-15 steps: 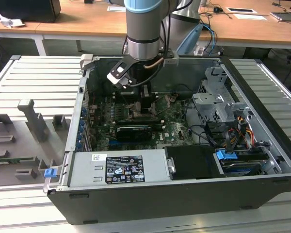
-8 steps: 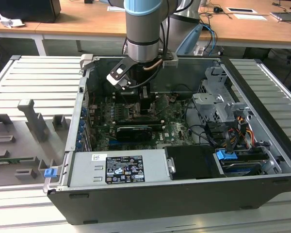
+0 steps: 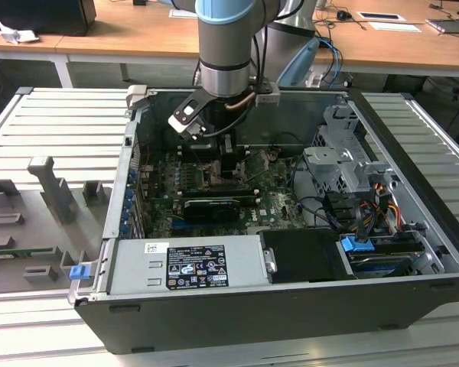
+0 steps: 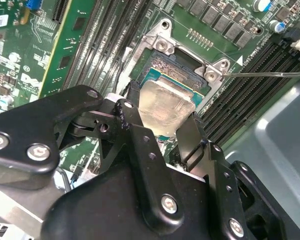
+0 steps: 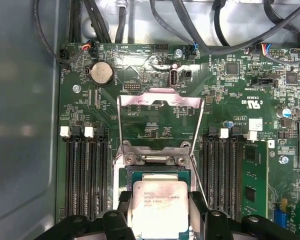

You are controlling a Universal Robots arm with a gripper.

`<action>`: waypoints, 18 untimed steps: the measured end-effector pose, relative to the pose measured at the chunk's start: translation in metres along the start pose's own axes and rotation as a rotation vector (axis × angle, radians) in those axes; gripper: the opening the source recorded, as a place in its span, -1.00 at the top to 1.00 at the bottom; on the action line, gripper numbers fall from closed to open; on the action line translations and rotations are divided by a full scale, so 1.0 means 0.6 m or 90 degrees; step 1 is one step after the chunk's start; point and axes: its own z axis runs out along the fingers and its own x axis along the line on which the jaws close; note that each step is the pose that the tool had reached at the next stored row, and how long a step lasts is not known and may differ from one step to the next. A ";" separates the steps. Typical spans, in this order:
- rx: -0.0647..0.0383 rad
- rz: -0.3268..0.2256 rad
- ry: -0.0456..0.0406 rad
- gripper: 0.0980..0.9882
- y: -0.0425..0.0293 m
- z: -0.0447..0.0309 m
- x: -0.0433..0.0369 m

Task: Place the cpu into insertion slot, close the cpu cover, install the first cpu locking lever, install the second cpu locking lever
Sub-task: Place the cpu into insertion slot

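Observation:
The cpu (image 5: pixel 160 207), a small square chip with a dull silver face, sits between the two black fingers of my gripper (image 5: pixel 160 200), which is shut on its opposite edges. It hangs tilted just over the insertion slot (image 5: pixel 159 173), a dark socket in a silvery frame on the green board. The cpu cover (image 5: pixel 160 98) stands swung open beyond the slot. In the second wrist view the cpu (image 4: pixel 165 107) overlaps the slot (image 4: pixel 176 70), with my gripper (image 4: pixel 160 125) around it. In the exterior view my gripper (image 3: pixel 228 164) reaches down into the computer case.
Black memory slots (image 5: pixel 85 175) flank the socket on both sides, with a memory module (image 5: pixel 252 180) in one. A thin lever rod (image 4: pixel 270 74) sticks out sideways. Cables (image 5: pixel 200 30) run along the board's edge. A drive cage (image 3: pixel 344 164) and power supply (image 3: pixel 187 264) crowd the case.

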 end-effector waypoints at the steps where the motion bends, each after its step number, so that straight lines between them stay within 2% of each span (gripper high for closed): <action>1: 0.000 0.000 0.0000 0.01 0.000 0.001 0.002; 5: 0.000 0.000 -0.0001 0.01 0.000 0.004 0.009; 8: 0.000 0.000 -0.0001 0.01 -0.001 0.010 0.013; 18: 0.000 0.001 -0.0003 0.01 -0.004 0.024 0.010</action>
